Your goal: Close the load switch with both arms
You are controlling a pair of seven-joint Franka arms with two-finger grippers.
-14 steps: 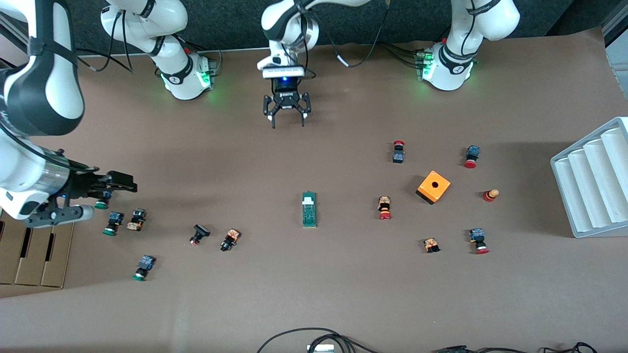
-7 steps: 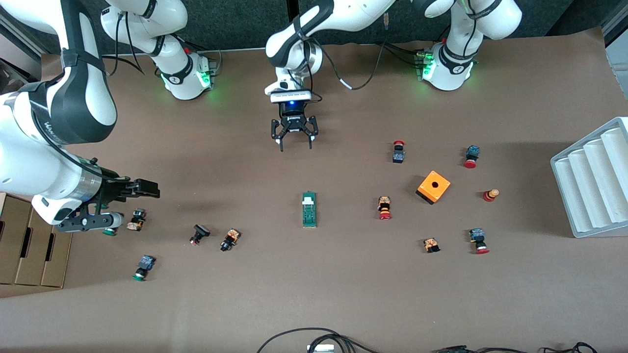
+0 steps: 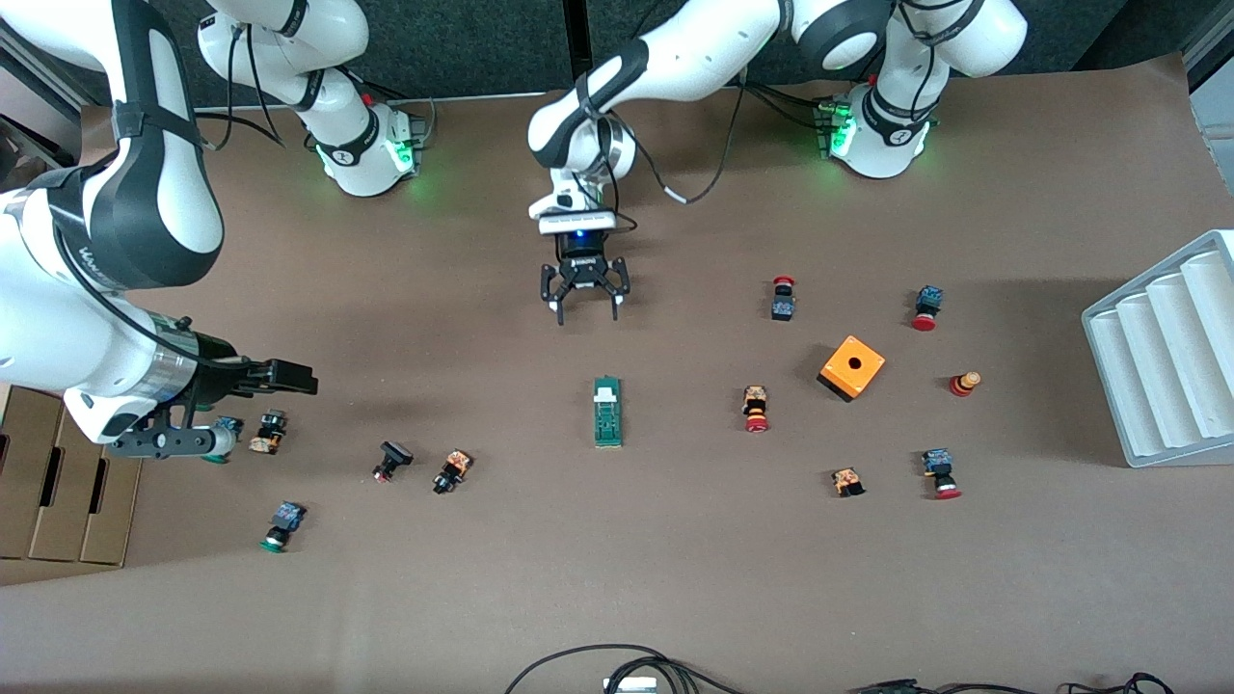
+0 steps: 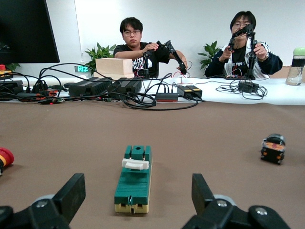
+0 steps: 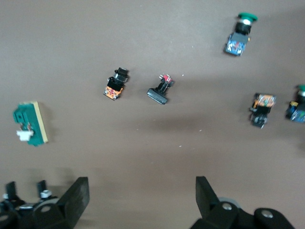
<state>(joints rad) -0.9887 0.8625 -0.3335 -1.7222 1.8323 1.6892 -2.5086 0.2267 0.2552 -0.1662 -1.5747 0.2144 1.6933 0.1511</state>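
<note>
The switch (image 3: pixel 607 412) lies flat, alone mid-table, easy for 2 arms to reach. The left gripper (image 3: pixel 585 302) hangs wide over bare table near it, lined up. The right gripper (image 3: pixel 289 378), wide and empty, is over the buttons (image 3: pixel 268 432).

You see the load switch (image 3: pixel 607 412) (image 4: pixel 134 178) (image 5: pixel 29 123), a narrow green block with white sliding tab, lying flat mid-table, untouched by anything.

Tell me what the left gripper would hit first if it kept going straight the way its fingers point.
Probably something beyond the narrow green load switch with the white tab, passing above it. The switch lies centred between the open left gripper fingers, bare brown table in between. The fingers point almost level, so what the gripper might meet first is unclear.
</note>
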